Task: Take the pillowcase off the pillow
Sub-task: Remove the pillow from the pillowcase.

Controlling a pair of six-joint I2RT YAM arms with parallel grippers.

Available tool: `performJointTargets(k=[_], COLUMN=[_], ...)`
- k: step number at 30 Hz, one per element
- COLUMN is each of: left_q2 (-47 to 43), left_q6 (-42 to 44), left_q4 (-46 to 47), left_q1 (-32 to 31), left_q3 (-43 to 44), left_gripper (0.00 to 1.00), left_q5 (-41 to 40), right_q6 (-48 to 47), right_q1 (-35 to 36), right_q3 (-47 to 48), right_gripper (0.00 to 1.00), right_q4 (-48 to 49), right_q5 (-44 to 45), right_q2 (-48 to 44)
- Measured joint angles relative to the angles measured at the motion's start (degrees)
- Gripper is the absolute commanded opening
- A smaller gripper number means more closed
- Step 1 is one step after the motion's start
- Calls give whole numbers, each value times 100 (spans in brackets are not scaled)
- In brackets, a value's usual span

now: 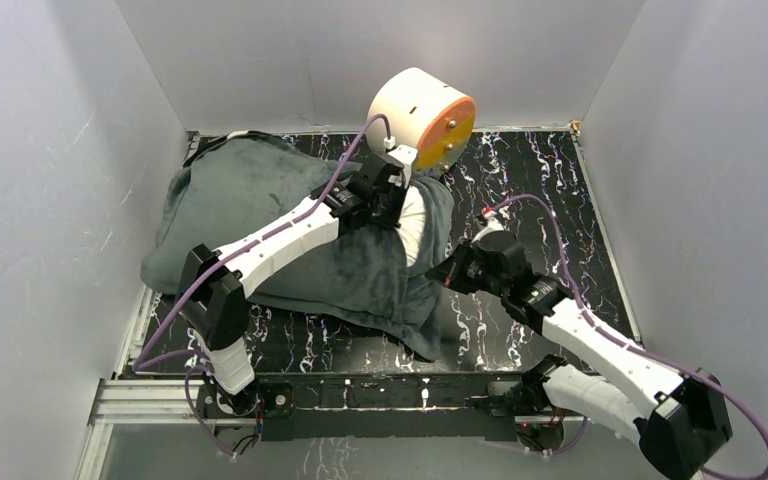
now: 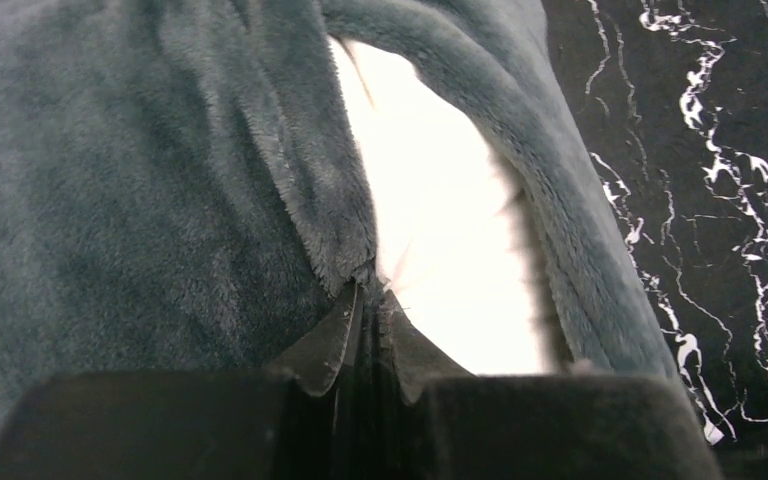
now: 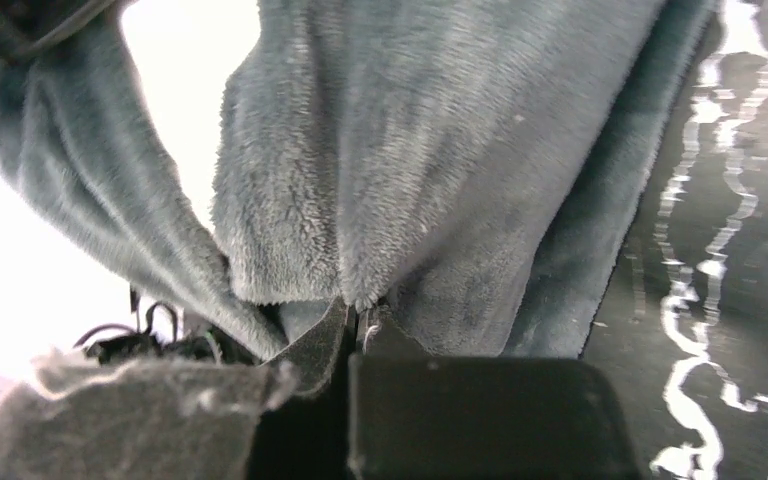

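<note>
Pinching the pillowcase (image 1: 260, 200) mouth at three o'clock: left gripper (image 2: 365, 300), right gripper (image 3: 362, 312) both clamped; next, peel toward nine o'clock, off pillow (image 1: 415, 228).

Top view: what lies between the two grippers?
The white pillow, bared in the open mouth of the grey pillowcase; the top view shows it.

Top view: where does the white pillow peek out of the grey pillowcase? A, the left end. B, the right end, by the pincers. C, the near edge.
B: the pillow shows white at the right end of the pillowcase, beside the left pincer and right pincer.
</note>
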Motion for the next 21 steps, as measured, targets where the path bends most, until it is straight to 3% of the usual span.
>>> performJointTargets(k=[5,10,13,16,21], left_q2=[0,-7,-90,-269,-581], left_q6=[-4,87,157,240,229], left_q4=[59,-48,-105,-216,-776], left_q1=[-138,-103,-94,-236,-776], left_q3=[15,44,63,66,212], left_gripper=[0,59,84,92,98], left_q5=[-61,280,603,649,-17], right_q6=[164,407,442,483,511], right_q1=[-549,-745,-776,-789,-813], right_q3=[-743,-1154,-1145,-1099,-1099], right_gripper=[0,0,0,0,0], right_q4=[-98,28,201,378,444], right_q5=[68,-120,-284,-431,-496], right_q2=[-741,-997,-662,-308,-267])
